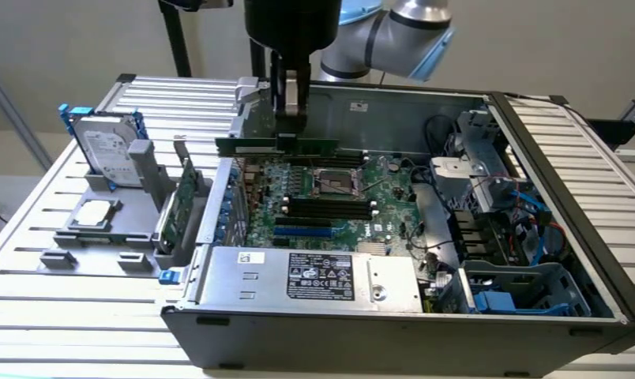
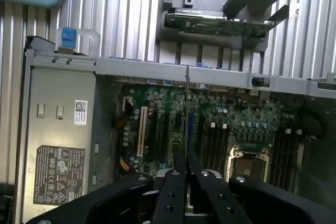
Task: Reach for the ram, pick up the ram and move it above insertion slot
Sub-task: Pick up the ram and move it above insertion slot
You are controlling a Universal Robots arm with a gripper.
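The ram [image 1: 254, 147] is a long thin green stick held level above the back of the motherboard [image 1: 386, 189], over the open computer case. My gripper [image 1: 291, 118] comes straight down from above and is shut on it near its middle. In the wrist view the ram [image 2: 187, 103] appears edge-on as a thin line running out from between the black fingers [image 2: 173, 187]. That line runs parallel to the black memory slots [image 2: 210, 140] and lies about over the blue slot [image 2: 190, 121]. The memory slots [image 1: 323, 207] sit in front of and behind the CPU socket [image 1: 333, 181].
A silver hard drive with blue rails [image 1: 107, 150] and a green expansion card [image 1: 181, 209] stand in a grey holder at the exterior view's left. The power supply [image 1: 307, 276] fills the case's near side. Cables and drive bays [image 1: 497, 229] crowd its right.
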